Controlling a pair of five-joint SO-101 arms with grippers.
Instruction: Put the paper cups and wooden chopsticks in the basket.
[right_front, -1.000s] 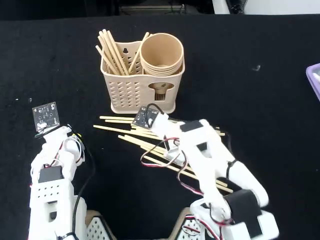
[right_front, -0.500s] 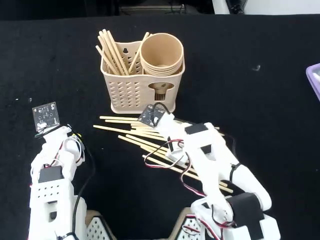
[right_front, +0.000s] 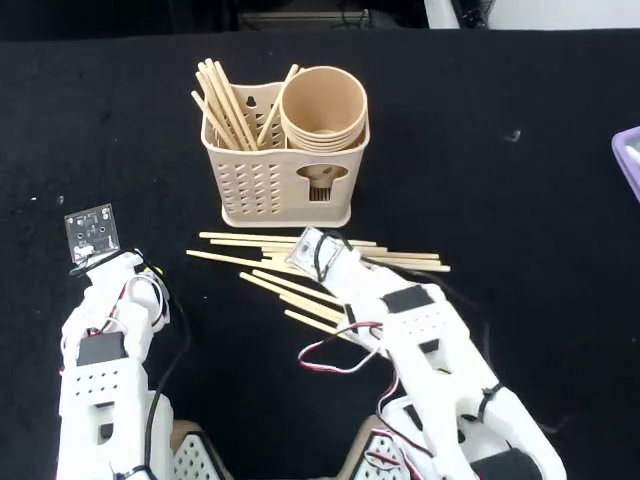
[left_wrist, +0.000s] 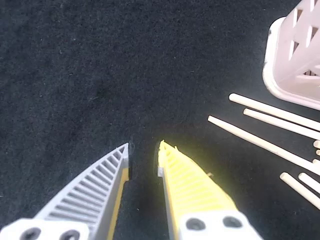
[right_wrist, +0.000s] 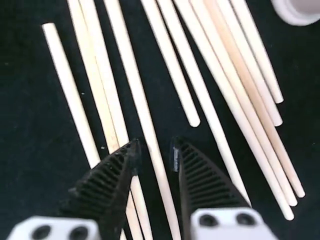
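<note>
Right now I see the basket (right_front: 262, 185) standing toward the far side of the black desk (right_front: 520, 200). A stack of paper cups (right_front: 323, 105) sits upright in its right compartment, and a bundle of wooden chopsticks (right_front: 225, 100) leans in its left compartment.

More loose chopsticks (right_front: 300, 290) lie fanned out flat on the desk just in front of the basket. They are roughly side by side and some cross each other.

My right tool (right_wrist: 154, 149) hangs low over that spread. Its jaws are parted a little and straddle 1 chopstick (right_wrist: 134, 95), which runs lengthwise through the gap. I cannot tell whether either pad touches it.

My left tool (left_wrist: 144, 150) sits over bare desk off to the left of the loose sticks. Its 2 fingers are slightly apart with nothing between them. From its wrist camera I see a corner of the basket and several stick ends well apart from the tips.

A purple object (right_front: 628, 155) shows at the desk's right edge.
</note>
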